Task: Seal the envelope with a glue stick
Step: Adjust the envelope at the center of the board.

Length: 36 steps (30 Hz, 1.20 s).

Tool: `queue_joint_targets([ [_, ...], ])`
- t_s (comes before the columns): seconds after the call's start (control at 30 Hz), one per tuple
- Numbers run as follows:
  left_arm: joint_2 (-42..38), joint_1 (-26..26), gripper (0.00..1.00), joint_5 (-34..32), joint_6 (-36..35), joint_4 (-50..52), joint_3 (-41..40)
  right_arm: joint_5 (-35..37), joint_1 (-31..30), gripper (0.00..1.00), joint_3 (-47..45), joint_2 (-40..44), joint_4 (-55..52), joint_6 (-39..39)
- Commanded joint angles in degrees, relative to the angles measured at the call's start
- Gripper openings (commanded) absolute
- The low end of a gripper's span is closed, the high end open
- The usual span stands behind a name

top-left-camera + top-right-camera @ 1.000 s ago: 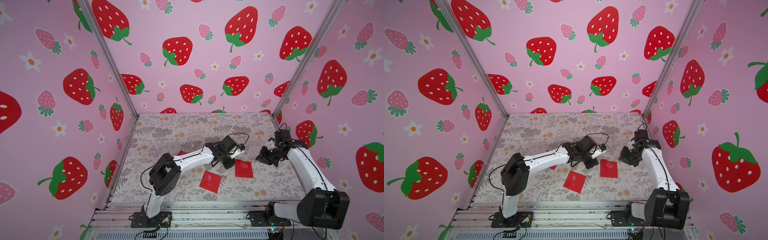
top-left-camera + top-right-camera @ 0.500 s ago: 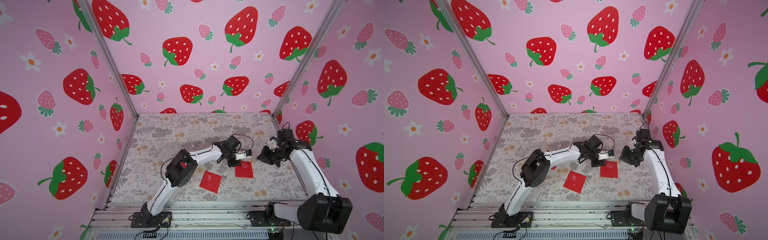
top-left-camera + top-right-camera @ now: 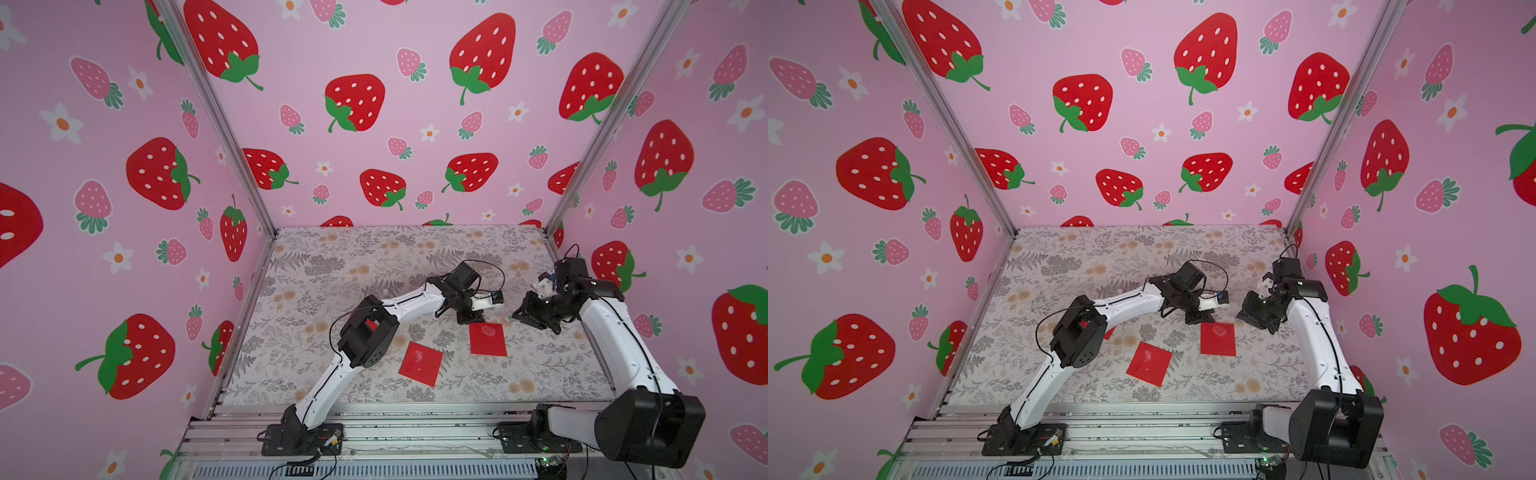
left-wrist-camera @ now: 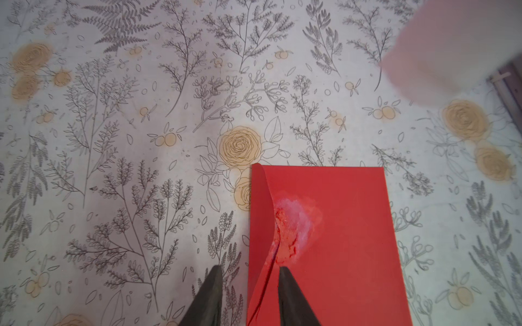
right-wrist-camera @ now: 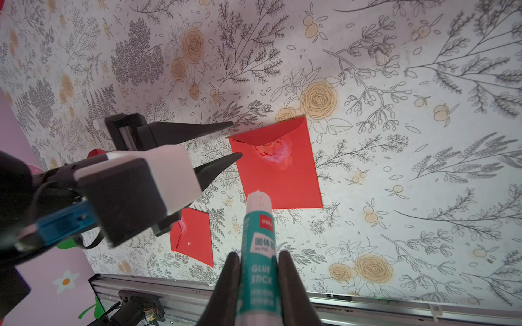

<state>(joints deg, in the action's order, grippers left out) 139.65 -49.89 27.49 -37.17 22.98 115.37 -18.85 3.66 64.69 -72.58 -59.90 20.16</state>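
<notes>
The right tool [image 5: 258,253] pinches the glue stick [image 5: 258,225] by its teal label, with the bare white tip aimed at a red envelope [image 5: 278,175] lying on the floral surface [image 5: 395,141]. The left tool [image 4: 250,268] is spread, its tips straddling that envelope's flap edge beside a whitish glue smear [image 4: 296,220]. A second red envelope [image 3: 420,363] lies nearby.

Top views: high at the near side, facing down and far; both cover the whole tabletop [image 3: 332,270].
Wrist views: close above the tabletop; both share one red envelope [image 4: 339,268].
</notes>
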Motion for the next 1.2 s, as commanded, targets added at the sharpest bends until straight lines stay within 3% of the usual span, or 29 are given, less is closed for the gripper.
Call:
queue_joint_targets([
  [0.0,2.2,-0.3,0.33,0.7,-2.3,3.3,3.5,-0.9,0.2,0.0,1.3,1.1,-1.7,-0.7],
  [0.27,5.2,-0.3,0.29,-1.7,-2.6,7.2,8.8,-0.9,0.2,0.0,1.0,1.8,-2.1,-1.0],
  [0.6,5.5,-0.3,0.18,-2.9,-3.1,8.4,9.1,-1.0,0.1,0.0,1.6,2.1,-2.5,-1.5],
  [0.8,4.9,-0.3,0.03,-2.6,-2.7,8.9,8.5,-0.8,0.2,0.0,1.8,2.4,-3.0,-1.8],
  [0.93,1.5,-0.3,0.0,-1.9,1.6,6.8,4.4,-0.4,0.1,0.0,2.1,2.6,-3.5,-2.1],
  [1.17,-9.2,-0.7,0.0,-2.6,17.6,-1.8,-11.1,-0.5,-0.8,0.0,2.4,2.0,-4.4,-2.4],
])
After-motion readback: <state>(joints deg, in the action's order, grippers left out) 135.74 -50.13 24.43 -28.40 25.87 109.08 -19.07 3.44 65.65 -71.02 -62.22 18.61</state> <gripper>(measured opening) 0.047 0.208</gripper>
